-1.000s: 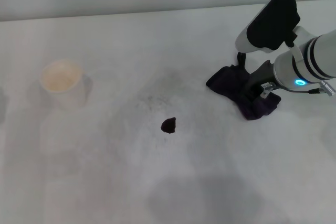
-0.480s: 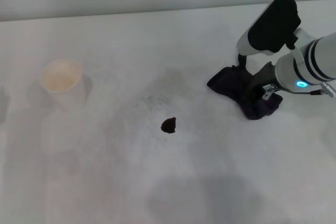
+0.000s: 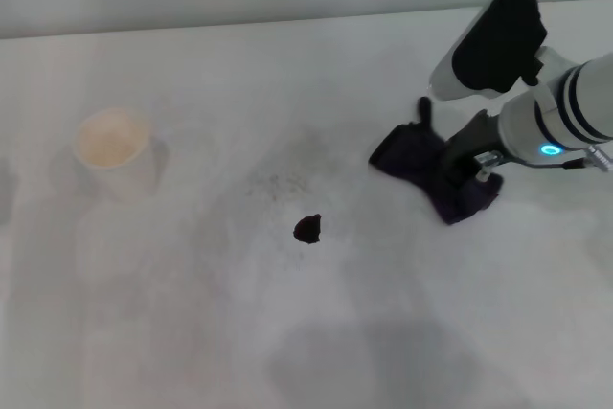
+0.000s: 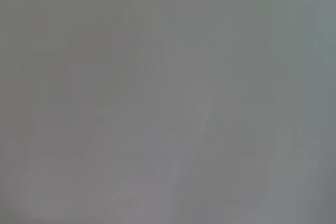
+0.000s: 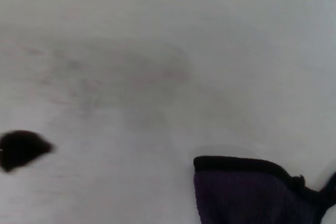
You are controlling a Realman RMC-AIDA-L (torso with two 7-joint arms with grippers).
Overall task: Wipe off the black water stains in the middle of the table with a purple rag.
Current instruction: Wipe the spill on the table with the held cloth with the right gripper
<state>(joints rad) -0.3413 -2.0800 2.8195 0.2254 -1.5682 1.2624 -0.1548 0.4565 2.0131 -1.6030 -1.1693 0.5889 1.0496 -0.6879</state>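
Head view: the right tool is down on the purple rag at the bench's right side; its grip cannot be made out. The black water stains lie well left of it, nothing between. 1 pale cup stands far left.
Right wrist view: rag and stain lie apart.

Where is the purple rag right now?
In the head view the purple rag lies on the table's right side, under the right gripper, right of the black stain.
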